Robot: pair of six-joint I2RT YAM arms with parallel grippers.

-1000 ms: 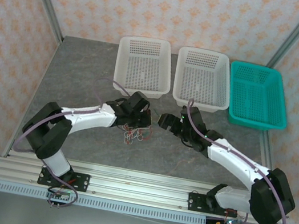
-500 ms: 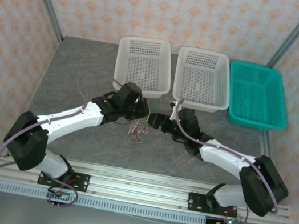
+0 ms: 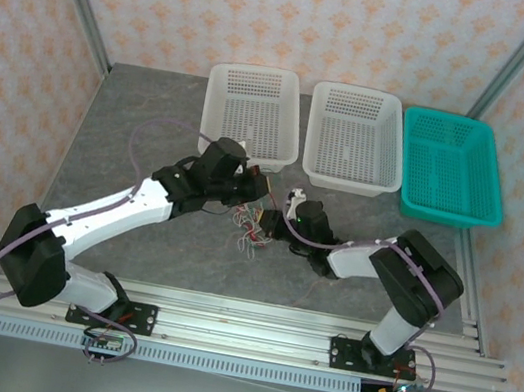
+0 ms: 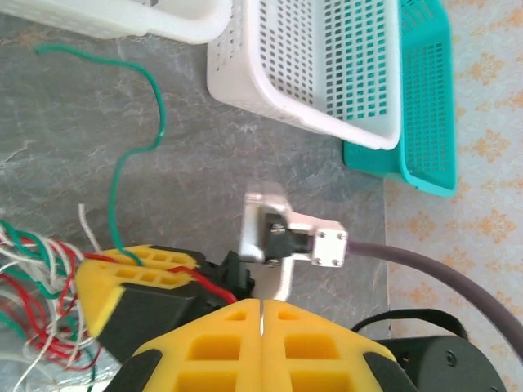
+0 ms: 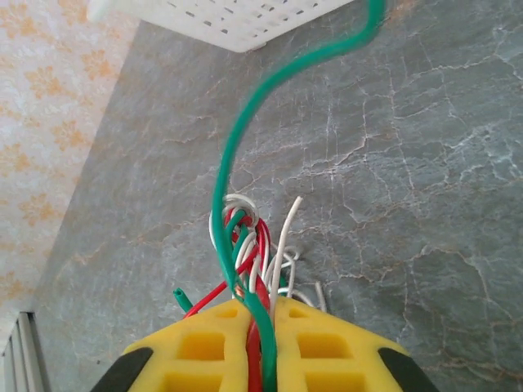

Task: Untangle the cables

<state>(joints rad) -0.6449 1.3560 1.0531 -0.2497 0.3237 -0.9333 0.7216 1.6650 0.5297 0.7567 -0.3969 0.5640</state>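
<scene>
Since a second ago the right arm has folded in tight and the left arm has stretched further out, so both grippers are now meeting just nearer than the middle of the grey stone-look desk, in front of the gap between the two white perforated plastic baskets.

The right gripper is closing on the thin red, white and teal-green cables, with the strands between its yellow fingers.

The left gripper is sitting just beside it with its fingers pressed fully together. A red strand is running up to the seam, so it's probably pinching that one, but I can't tell for sure.

My guess is that one side is anchoring the clump while the other is getting set to tease a wire out sideways.

The knot itself isn't showing any clear long axis. The bundle is poking straight out of the right fingers, loose loops are trailing toward the near edge, and one free green tail is arcing toward the far edge and the baskets.
</scene>
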